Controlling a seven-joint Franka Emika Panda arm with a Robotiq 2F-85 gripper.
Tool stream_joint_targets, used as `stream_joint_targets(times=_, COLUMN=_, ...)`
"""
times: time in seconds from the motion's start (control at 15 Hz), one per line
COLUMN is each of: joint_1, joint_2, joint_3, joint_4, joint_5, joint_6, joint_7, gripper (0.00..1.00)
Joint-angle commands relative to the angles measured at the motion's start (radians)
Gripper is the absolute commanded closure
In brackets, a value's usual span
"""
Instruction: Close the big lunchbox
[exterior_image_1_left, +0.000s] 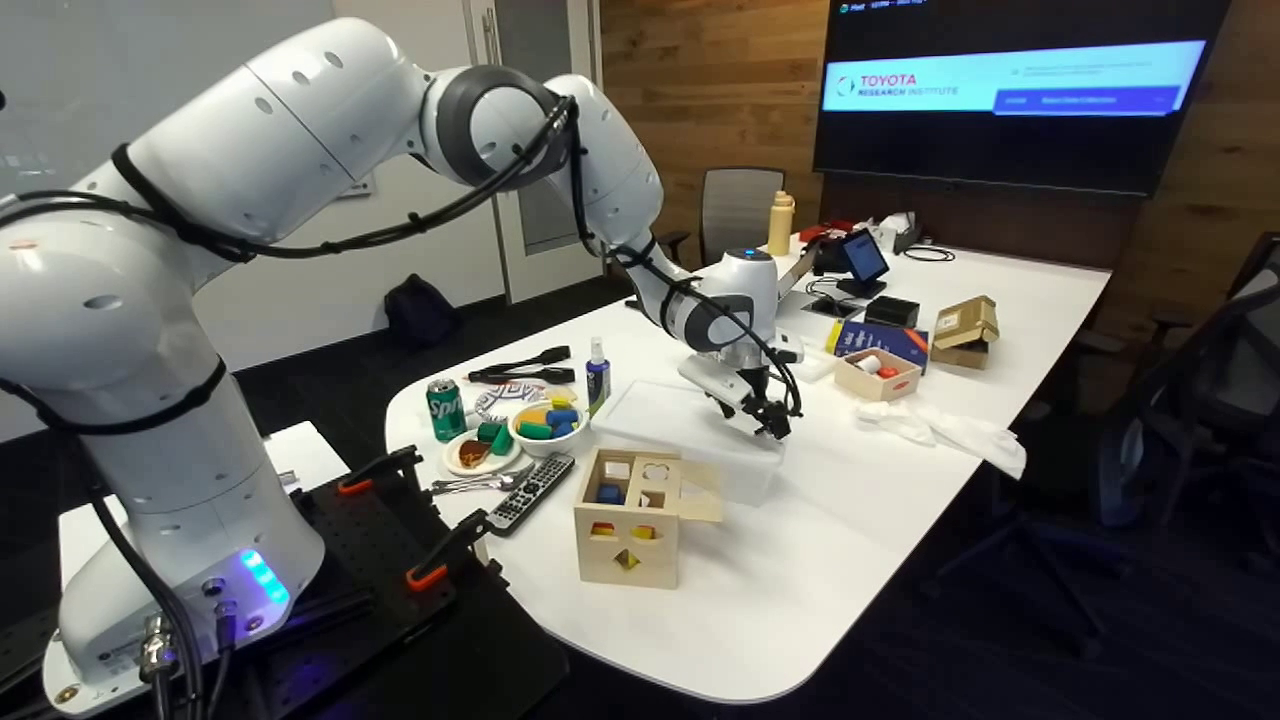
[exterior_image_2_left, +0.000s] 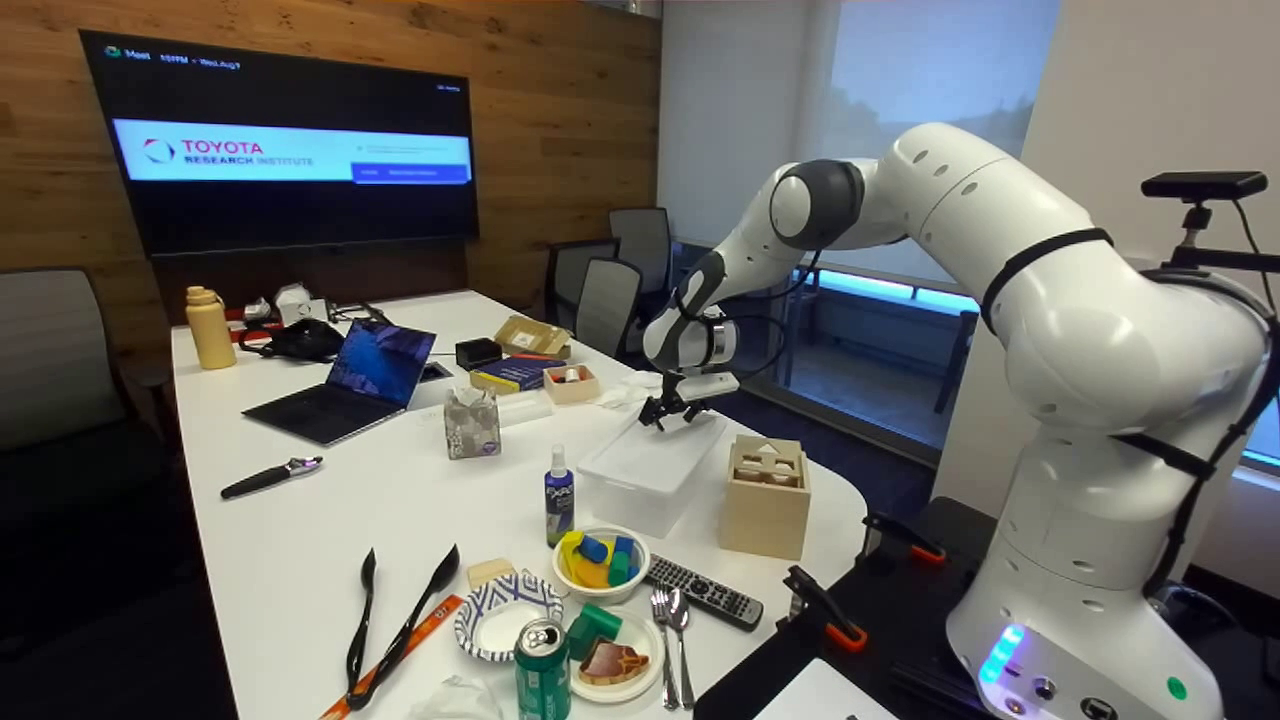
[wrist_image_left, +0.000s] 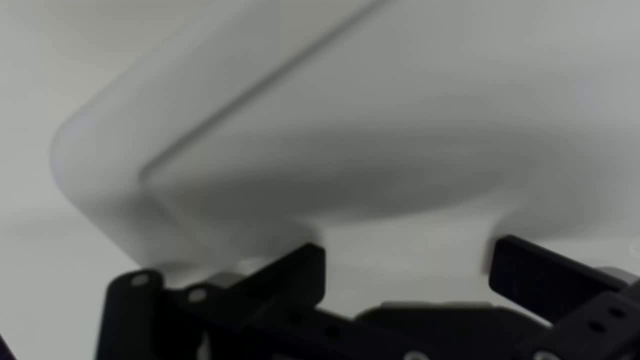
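Big lunchbox (exterior_image_2_left: 635, 500), a wide, low container of translucent white plastic, stands on the white table (exterior_image_1_left: 780, 620) with its flat lid (exterior_image_2_left: 655, 450) lying across the top. Whether the lid is pressed down all the way round cannot be made out.

In the blurred wrist view the Robotiq gripper (wrist_image_left: 407, 270) has its jaws well apart, with pale surface between the two dark fingers (wrist_image_left: 305, 275); a rounded corner of the lid shows to their left. In both exterior views the gripper hangs over one end of the lid, and I cannot tell whether the fingers touch it.

In an exterior view that end is the right one, while the wooden shape sorter (exterior_image_1_left: 624, 534) stands on the near side of the lunchbox, partly hiding it, its cut-out panel (exterior_image_1_left: 700, 505) jutting to the right. At the lunchbox's far-left corner is an Expo spray bottle (exterior_image_1_left: 598, 382), and just to the left a white bowl (exterior_image_1_left: 562, 446) of coloured blocks (exterior_image_1_left: 562, 417). Nearer lies a black remote control (exterior_image_1_left: 533, 493); farther left stands a Sprite can (exterior_image_1_left: 446, 410). Well apart on the far right, a shallow wooden box (exterior_image_1_left: 870, 387) holds a red piece (exterior_image_1_left: 886, 372).
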Motion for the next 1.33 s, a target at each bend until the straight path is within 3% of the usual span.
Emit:
stream_joint_targets(times=0.0, joint_1=0.008, joint_2=-0.179, joint_3=0.023, joint_4=-0.183, joint_5=-0.016, joint_6=0.032, joint_7=-0.012, gripper=0.00)
stream_joint_targets(times=0.87, joint_1=-0.003, joint_2=-0.180, joint_3=0.027, joint_4=-0.180, joint_5=-0.044, joint_6=0.052, joint_7=-0.074, gripper=0.00)
stream_joint_targets(times=1.27, joint_1=0.003, joint_2=-0.423, joint_3=0.064, joint_4=-0.340, joint_5=-0.102, joint_6=0.061, joint_7=-0.139, gripper=0.00)
